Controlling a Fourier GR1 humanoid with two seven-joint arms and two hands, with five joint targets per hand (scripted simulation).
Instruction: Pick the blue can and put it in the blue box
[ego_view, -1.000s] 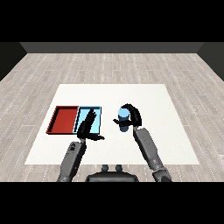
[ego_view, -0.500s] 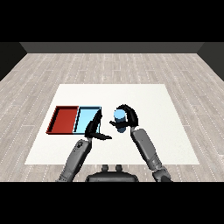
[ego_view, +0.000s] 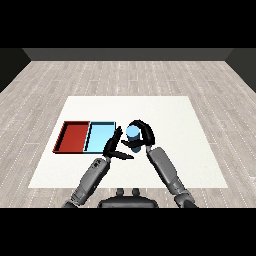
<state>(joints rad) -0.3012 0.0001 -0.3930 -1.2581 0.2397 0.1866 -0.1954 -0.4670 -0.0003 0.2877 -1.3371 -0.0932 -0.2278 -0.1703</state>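
Two trays lie side by side on the white bench (ego_view: 170, 107): a red tray (ego_view: 73, 136) at the outer left and a light blue tray (ego_view: 100, 136) touching its right edge. Just beside the blue tray, at its three o'clock, the blue can (ego_view: 133, 133) stands upright in the right hand (ego_view: 143, 134), whose black fingers curl round the can from the right and behind, so the can shows only its pale top and part of its blue wall. No label or writing can be read on the can or on either tray. At the can's eight o'clock, the left hand (ego_view: 113, 147) sits over the lower right corner of the blue tray, fingers straight and spread, thumb pointing toward the can, holding nothing. Whether the can rests on the bench or hangs just above it cannot be told. Both grey forearms come in from the six o'clock side.
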